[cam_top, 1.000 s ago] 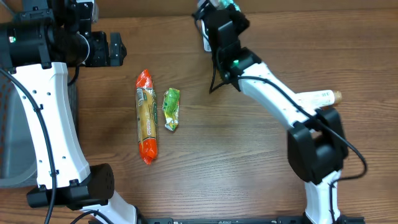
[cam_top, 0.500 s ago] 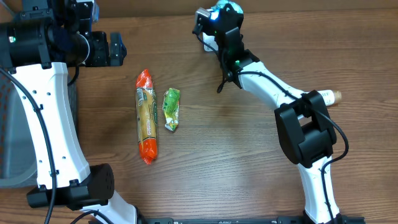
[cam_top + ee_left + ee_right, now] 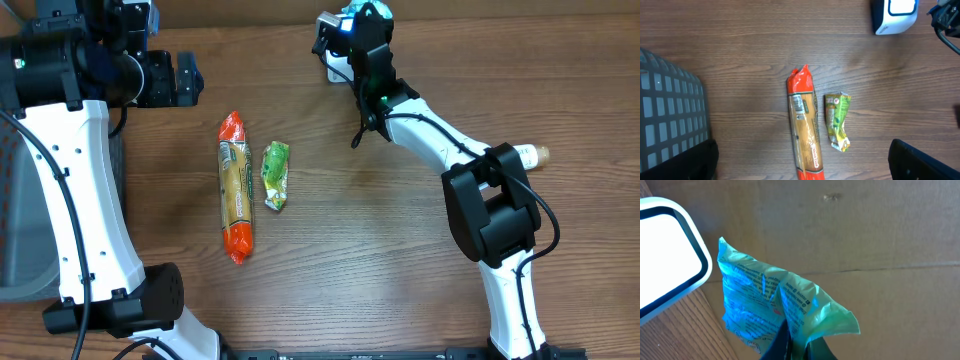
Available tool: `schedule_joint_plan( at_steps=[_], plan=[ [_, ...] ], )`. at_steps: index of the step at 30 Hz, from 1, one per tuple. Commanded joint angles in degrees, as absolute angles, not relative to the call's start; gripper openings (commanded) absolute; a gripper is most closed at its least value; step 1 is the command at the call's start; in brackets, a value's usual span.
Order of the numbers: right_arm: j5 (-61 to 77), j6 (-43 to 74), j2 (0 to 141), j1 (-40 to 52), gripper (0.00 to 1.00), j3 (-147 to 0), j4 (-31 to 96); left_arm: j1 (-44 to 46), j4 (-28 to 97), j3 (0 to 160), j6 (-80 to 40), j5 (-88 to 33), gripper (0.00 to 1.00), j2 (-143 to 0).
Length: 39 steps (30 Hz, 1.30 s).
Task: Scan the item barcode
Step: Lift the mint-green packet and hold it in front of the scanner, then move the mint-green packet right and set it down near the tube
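Note:
My right gripper [image 3: 797,341] is shut on a teal-green plastic packet [image 3: 765,302], pinching its lower edge, with the printed side lit bright blue. It holds the packet up at the table's back edge, right beside the white barcode scanner [image 3: 665,265]. In the overhead view the right gripper [image 3: 355,28] and packet [image 3: 362,11] hang just above the scanner [image 3: 335,66]. My left gripper [image 3: 186,80] stands open high over the table's left side. In the left wrist view its fingers [image 3: 922,162] are wide apart with nothing between them.
A long packet with orange ends [image 3: 235,186] and a small green packet [image 3: 275,175] lie side by side left of centre. A grey basket [image 3: 667,125] stands at the far left. A white tube-like item [image 3: 530,156] lies at the right by the right arm.
The right arm has changed pose, its elbow folding in, and carried the teal packet slightly lower over the scanner. The left arm has not moved.

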<state>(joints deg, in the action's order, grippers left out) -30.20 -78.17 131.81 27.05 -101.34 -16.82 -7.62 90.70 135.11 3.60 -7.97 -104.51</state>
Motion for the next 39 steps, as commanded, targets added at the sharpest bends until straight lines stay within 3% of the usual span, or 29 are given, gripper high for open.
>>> schedule_joint_plan(
  at_steps=[1,13,22,24,25,34,39],
  plan=[
    [-29.87,-78.06,131.35,27.31,0.04,-102.17,-17.69,-7.86,90.63,136.0,4.73,-8.4,1.0,-103.77],
    [-29.89,-77.73,131.0,28.69,0.04,-102.17,-17.32,-7.86,90.63,136.0,4.73,-8.4,1.0,-103.77],
    [-29.89,-70.08,125.56,30.17,0.04,-102.17,-9.87,-7.86,90.63,136.0,4.73,-8.4,1.0,-103.77],
    [-30.37,-60.38,122.87,30.48,0.04,-102.17,-9.69,-7.86,90.63,136.0,4.73,-8.4,1.0,-103.77],
    [-31.42,-48.29,118.96,30.52,0.04,-102.17,-7.33,-7.84,90.63,136.0,4.73,-8.4,0.99,-103.77],
    [-12.16,1.41,97.19,24.12,0.04,-102.17,34.83,-7.86,90.63,136.0,4.73,-8.4,0.99,-103.77],
    [-11.7,26.26,93.1,15.57,0.04,-102.17,52.75,-7.86,90.63,136.0,4.73,-8.4,0.99,-103.77]
  ],
)
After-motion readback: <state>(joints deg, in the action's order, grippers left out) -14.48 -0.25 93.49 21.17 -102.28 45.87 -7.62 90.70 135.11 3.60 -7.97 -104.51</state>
